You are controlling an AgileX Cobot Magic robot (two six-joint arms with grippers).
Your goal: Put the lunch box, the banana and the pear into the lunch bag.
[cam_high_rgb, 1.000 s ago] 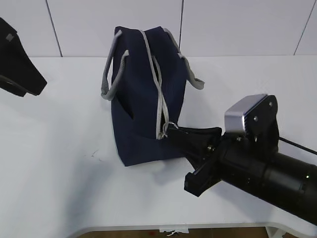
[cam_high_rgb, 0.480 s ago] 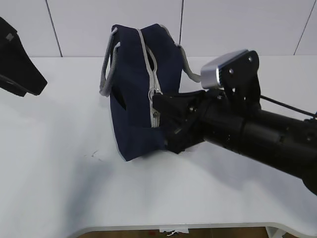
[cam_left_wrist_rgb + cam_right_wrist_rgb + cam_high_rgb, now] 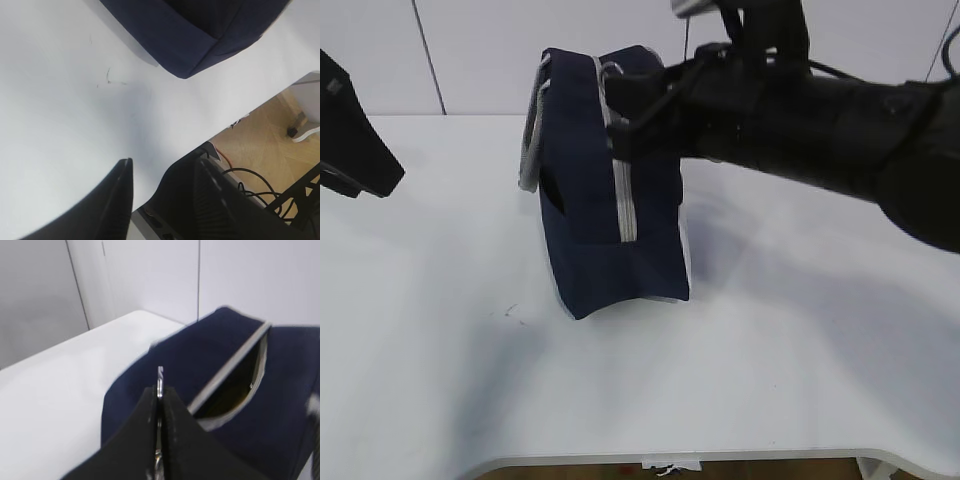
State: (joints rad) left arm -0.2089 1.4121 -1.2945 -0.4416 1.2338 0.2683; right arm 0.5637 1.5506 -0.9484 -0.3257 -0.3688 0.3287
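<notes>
1. The lunch bag [image 3: 610,190] stands on end toward the back edge of the table [image 3: 770,350], left of the middle. Its grey zipper [image 3: 620,190] runs up the face and over the top.
2. The right hand [image 3: 617,100] is up at the bag's top, and the right wrist view shows its fingers [image 3: 172,427] pressed together on a thin metal zipper pull [image 3: 160,381]. So it's pinched on the pull, nothing else in it.
3. Same view shows the bag mouth gaping partway beyond the pull (dark inside, pale lining edge), so my guess is the step in hand is zipping the bag shut.
4. To do it well, I'd pull along the zipper line, not away from it, since the bag is soft and only sits on the table. Go gently so it doesn't tip or drag, and carry on until the opening is closed.
5. The left hand [image 3: 165,192] sits idle above the front edge of the table, fingers apart with nothing between them. It could steady the bag if it starts sliding.
6. No lunch box, banana or pear in any view, so I can't say where they are.
7. Writing or logos: none I can read. The bag looks plain navy from here.
</notes>
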